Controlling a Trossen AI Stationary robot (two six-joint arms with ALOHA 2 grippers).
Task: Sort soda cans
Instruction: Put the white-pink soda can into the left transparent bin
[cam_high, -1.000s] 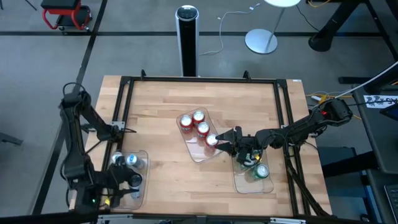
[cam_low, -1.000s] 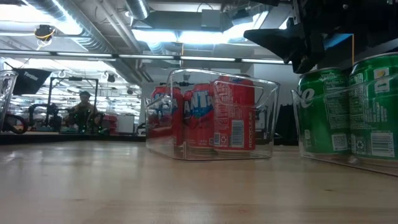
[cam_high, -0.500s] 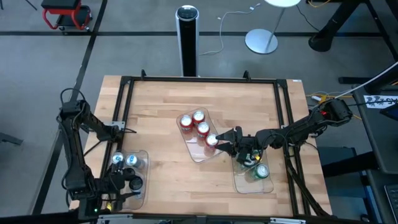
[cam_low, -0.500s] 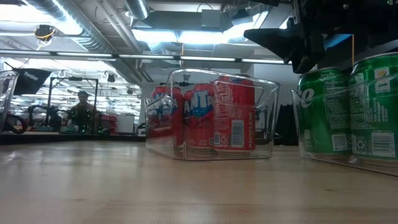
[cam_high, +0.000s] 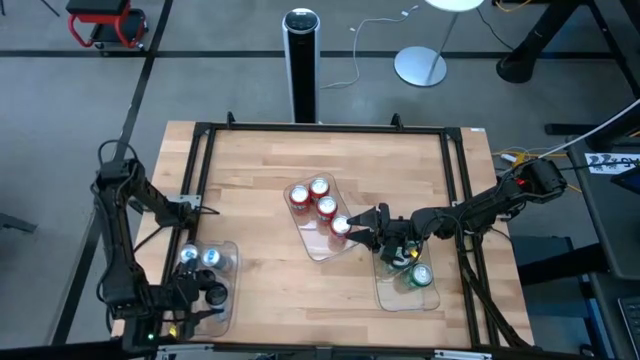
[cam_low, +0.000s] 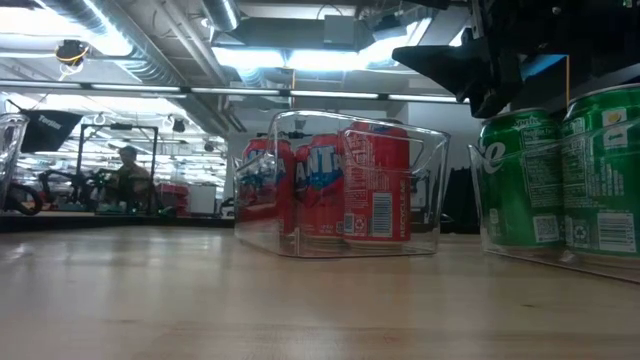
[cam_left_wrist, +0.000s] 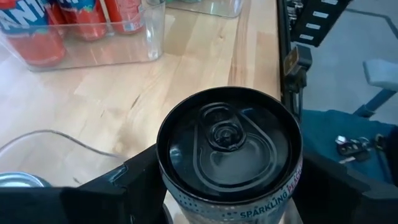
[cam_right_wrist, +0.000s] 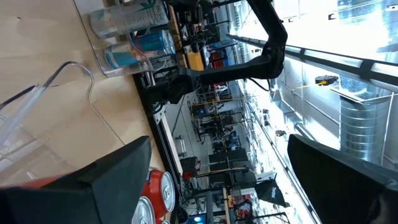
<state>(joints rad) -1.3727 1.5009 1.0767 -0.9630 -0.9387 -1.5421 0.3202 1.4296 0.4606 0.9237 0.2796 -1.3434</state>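
Left jaws (cam_left_wrist: 227, 193) clamp a black-topped can (cam_left_wrist: 229, 149) over the tray (cam_high: 228, 300) at the worktop's front-left corner, prob. to join two silver cans (cam_high: 200, 257). Right jaws (cam_high: 362, 222) gape empty beside the red cans (cam_high: 320, 206), w/ green cans (cam_high: 418, 275) in the front-right tray below the arm.
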